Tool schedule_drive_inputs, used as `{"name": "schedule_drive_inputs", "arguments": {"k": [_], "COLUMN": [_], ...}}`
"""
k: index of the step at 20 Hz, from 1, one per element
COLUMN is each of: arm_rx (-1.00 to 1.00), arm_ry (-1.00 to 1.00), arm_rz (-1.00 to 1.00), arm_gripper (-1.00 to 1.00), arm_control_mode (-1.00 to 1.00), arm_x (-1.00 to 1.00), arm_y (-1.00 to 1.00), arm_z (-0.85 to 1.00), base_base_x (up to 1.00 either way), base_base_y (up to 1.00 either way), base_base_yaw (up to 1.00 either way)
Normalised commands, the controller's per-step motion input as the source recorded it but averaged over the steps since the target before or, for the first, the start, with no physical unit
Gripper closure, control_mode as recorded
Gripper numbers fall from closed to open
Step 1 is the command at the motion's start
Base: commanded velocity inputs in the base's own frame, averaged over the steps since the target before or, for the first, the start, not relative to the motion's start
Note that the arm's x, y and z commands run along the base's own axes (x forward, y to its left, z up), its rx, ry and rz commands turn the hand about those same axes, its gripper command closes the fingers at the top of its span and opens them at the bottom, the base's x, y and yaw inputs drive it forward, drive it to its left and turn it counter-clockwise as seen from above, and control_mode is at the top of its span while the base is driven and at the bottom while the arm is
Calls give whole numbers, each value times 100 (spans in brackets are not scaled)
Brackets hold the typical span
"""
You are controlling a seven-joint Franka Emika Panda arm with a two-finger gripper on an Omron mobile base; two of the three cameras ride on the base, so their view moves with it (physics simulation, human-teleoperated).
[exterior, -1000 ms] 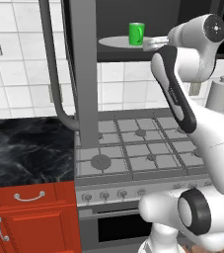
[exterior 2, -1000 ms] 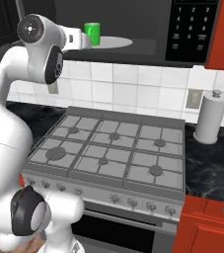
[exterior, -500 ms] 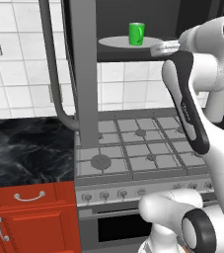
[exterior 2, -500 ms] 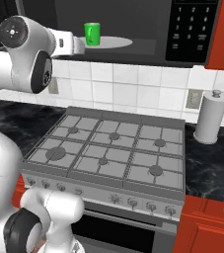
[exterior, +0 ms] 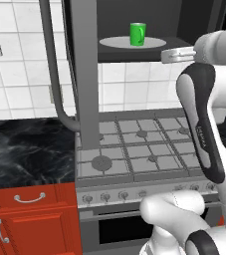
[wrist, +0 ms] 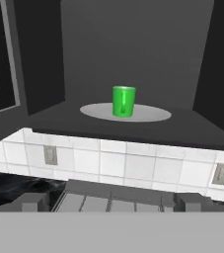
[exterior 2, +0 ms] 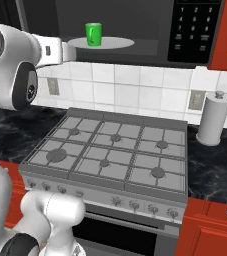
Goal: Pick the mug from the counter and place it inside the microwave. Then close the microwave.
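1. The mug (exterior: 138, 34) stands upright on the pale turntable (exterior: 119, 43) inside the microwave (exterior 2: 135, 25), at top centre of the left base view; the mug's handle points right there, but it is hard to make out in the hand view.
2. The gripper (exterior: 176, 54) sits at upper right of the left base view, outside the microwave and apart from the mug, holding nothing. Its fingers are too small to separate by eye there; going by how wide they stand, they are spread fully.
3. The open microwave door (exterior: 84, 69) hangs as a tall grey slab at upper centre of the left base view, hiding part of the tiled wall and stovetop (exterior: 144, 144) behind it; its curved handle (exterior: 55, 74) is cut off at the top edge.
4. The right base view adds the keypad (exterior 2: 192, 27) with its white digits, and a paper towel roll (exterior 2: 213, 120) on the counter (exterior 2: 215, 170) at right.
5. The black counter at left shows in the left base view.
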Motion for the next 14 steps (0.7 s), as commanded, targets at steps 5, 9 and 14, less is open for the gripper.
{"name": "schedule_drive_inputs", "arguments": {"k": [5, 9, 14], "arm_rx": [0, 0, 0], "arm_ry": [-12, -2, -6], "arm_rz": [0, 0, 0], "arm_gripper": [-100, -100, -100], "arm_control_mode": [-100, -100, -100], "arm_x": [-54, -51, -53], "arm_y": [9, 8, 5], "arm_z": [5, 0, 0], "base_base_x": [0, 0, 0], "base_base_y": [0, 0, 0], "base_base_yaw": [0, 0, 0]}}
